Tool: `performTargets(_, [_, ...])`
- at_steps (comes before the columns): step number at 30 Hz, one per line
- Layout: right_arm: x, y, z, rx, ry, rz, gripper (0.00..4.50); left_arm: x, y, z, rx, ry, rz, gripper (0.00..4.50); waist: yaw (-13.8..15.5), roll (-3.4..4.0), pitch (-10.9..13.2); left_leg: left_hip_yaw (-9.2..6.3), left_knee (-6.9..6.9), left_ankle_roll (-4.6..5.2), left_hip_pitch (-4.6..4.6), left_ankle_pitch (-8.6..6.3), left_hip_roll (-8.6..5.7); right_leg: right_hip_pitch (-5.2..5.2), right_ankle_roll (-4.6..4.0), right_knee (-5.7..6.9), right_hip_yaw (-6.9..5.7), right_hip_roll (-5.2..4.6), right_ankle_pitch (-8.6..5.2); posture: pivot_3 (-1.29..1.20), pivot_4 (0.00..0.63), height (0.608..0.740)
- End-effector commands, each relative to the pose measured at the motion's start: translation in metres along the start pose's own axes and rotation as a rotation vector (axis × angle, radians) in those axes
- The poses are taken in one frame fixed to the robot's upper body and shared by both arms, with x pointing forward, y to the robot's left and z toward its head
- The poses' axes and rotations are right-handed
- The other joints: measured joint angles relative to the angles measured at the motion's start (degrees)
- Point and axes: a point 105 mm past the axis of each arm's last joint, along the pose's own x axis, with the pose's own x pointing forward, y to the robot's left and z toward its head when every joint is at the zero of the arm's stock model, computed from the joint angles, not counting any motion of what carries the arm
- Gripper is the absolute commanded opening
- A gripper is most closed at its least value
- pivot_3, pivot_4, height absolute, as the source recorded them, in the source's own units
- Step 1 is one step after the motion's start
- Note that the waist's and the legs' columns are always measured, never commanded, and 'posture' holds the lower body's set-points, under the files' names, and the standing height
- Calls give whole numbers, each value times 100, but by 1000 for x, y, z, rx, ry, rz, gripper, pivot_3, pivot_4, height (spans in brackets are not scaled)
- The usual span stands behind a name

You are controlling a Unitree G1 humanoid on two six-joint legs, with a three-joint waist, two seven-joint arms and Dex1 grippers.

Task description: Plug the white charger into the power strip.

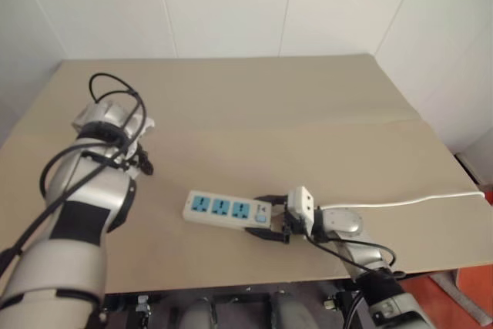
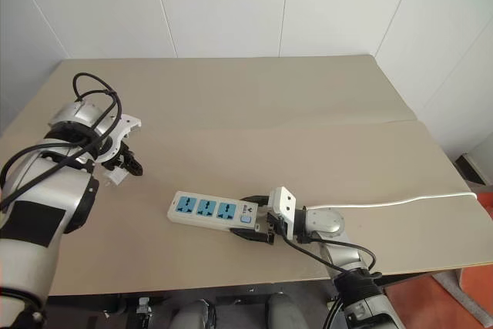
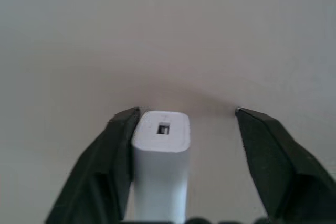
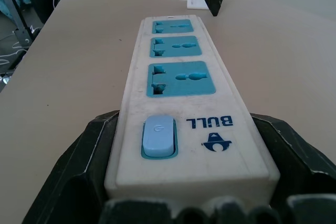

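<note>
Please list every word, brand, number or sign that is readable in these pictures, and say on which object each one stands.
"BULL": brand word printed on the power strip, beside its blue switch; it appears upside down in the right wrist view.
A small blue logo figure sits under that word; it holds no readable letters.
A faint power symbol marks the switch.
The white charger shows no readable text.
In the head views, the strip's printing is too small to read.
</note>
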Motion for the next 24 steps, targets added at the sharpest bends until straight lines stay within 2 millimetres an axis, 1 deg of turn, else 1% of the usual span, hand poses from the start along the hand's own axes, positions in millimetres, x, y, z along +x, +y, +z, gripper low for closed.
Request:
performTargets(1, [0,11,-13,42,52,20,3420,0,2,-2,11,13,9,2087,0,0,0,0,0,0,0,0,0,0,0,0,0,0,0,0,150,740])
performTargets(4, [0,11,-14,45,54,16,3420,0,1,-2,12,18,4,1160,-7,0,0,0,0,0,1,0,0,0,0,0,0,0,0,0,150,740])
performTargets(5, [0,11,-14,47,54,14,3420,-1,0,-2,13,20,1,1068,-9,0,0,2,0,0,2,0,0,0,0,0,0,0,0,0,150,740])
performTargets(9, [1,10,-15,54,54,-11,3420,-4,-1,4,37,-8,-22,1065,-10,0,0,2,0,0,1,0,0,0,0,0,0,0,0,0,150,740])
performTargets(11, [1,10,-17,51,58,-17,3420,-17,-6,27,51,-155,-70,1065,-5,0,0,1,0,0,1,0,0,-1,0,0,0,0,0,0,150,740])
performTargets(12, [1,10,-17,50,60,-21,3420,-27,-8,42,63,-255,-92,1065,-1,-1,0,1,0,0,0,0,1,-1,0,-1,0,0,0,0,150,740])
performTargets(13, [1,10,-18,49,61,-24,3420,-34,-10,52,69,-321,-104,1065,5,-1,0,0,1,0,-1,0,1,-2,0,1,0,0,0,0,150,740])
performTargets(14, [0,10,-18,50,63,-27,3420,-46,-12,70,69,-452,-114,1065,18,-5,-1,-1,1,0,-1,0,2,-2,0,1,-2,0,0,0,150,740])
performTargets(15, [0,10,-19,50,65,-30,3420,-56,-14,83,83,-558,-125,1065,21,-6,-1,-3,2,-1,-3,0,2,-2,0,1,-4,-1,0,0,150,740])
performTargets(16, [0,9,-19,50,66,-33,3420,-63,-15,91,91,-625,-131,1065,22,-7,-2,-3,3,-1,-2,0,1,-2,0,2,-4,-5,1,0,150,740])
performTargets(17, [1,8,-19,48,66,-37,3420,-75,-19,106,94,-760,-148,1065,21,-8,-2,-2,3,-2,-2,1,2,-2,0,2,-4,-8,1,0,150,740])
performTargets(18, [1,8,-19,47,66,-40,3420,-83,-21,113,93,-842,-157,1065,16,-8,-3,0,3,-2,-1,1,1,-2,0,4,-4,-10,1,0,150,740])
performTargets(19, [2,8,-18,49,63,-41,3420,-99,-30,127,95,-1015,-188,1065,15,-8,-4,2,3,-2,2,0,1,-3,0,9,-3,-15,2,0,150,740])
performTargets(20, [3,7,-18,50,61,-42,3420,-111,-34,133,87,-1136,-205,1065,15,-4,-7,2,3,-2,2,0,3,-3,0,8,-3,-14,3,0,150,740])
performTargets(21, [4,7,-18,50,58,-43,3420,-122,-42,135,99,-1257,-225,1065,17,-4,-9,3,2,-3,8,0,5,-2,1,15,-1,-19,3,0,150,740])
performTargets(22, [4,7,-17,50,57,-43,3420,-129,-46,134,104,-1337,-234,1065,18,-5,-11,3,1,-4,11,0,6,0,0,16,0,-23,3,0,150,740])
performTargets(24, [4,7,-17,54,55,-44,3420,-133,-70,126,120,-1378,-333,1065,-5,-4,-15,2,3,-5,13,0,10,-5,-2,21,4,-22,6,0,150,740])
